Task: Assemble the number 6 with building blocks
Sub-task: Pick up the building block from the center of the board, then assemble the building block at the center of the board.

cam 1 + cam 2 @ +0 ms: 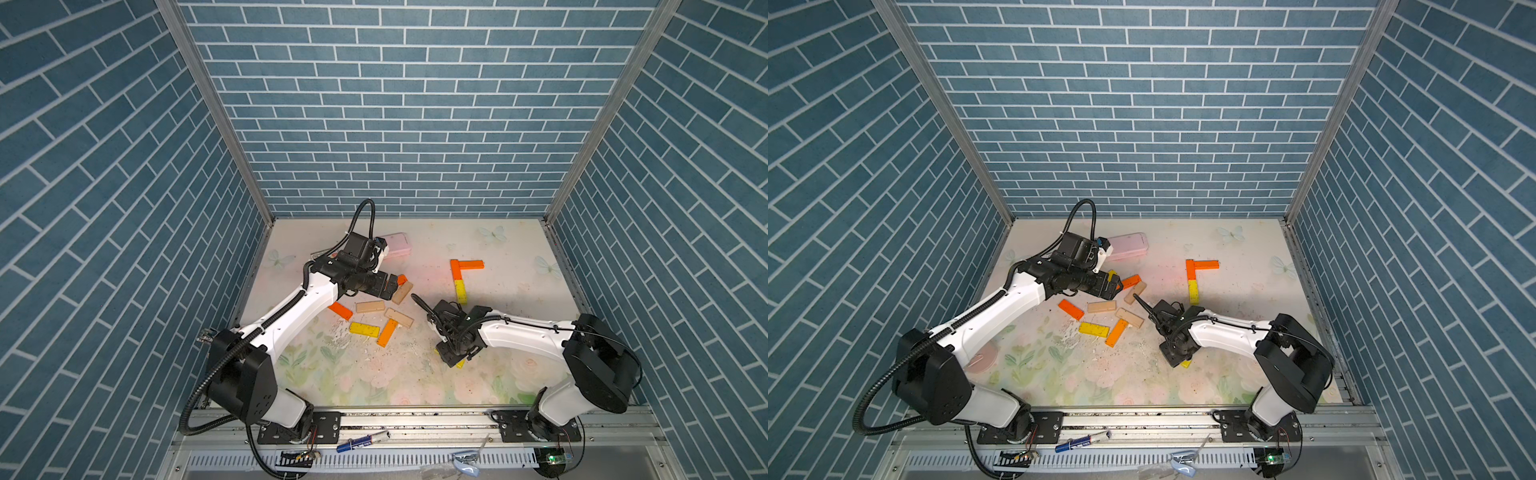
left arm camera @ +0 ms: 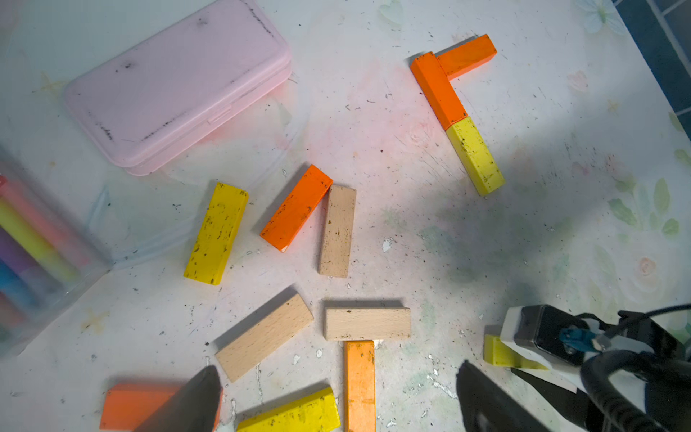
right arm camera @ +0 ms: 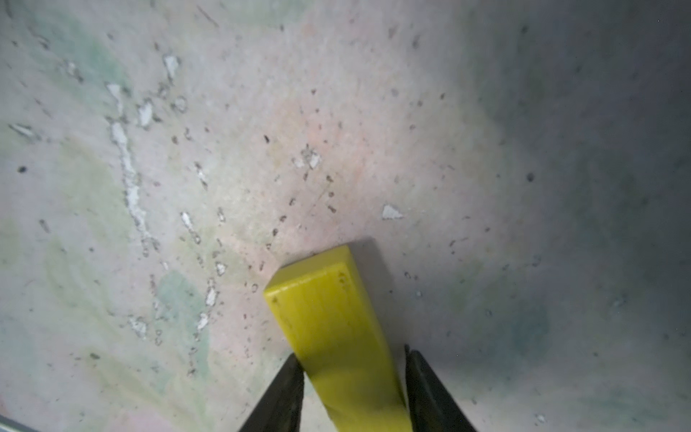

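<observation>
While the right tool (image 3: 351,355) pinches a yellow block (image 3: 321,299) by its long sides, low on the worktop (image 1: 519,253) near the front, the left tool (image 2: 338,366) hangs wide open above the loose building blocks (image 1: 370,306). The unfinished number 6 (image 1: 456,272), two orange bars and one yellow, lies farther back.

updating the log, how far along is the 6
Done: three bars of the number 6 are laid, two orange and one yellow. In hand: the right hand grips a loose yellow bar. Left: roughly three bars, this one included; spare blocks lie scattered.
</observation>
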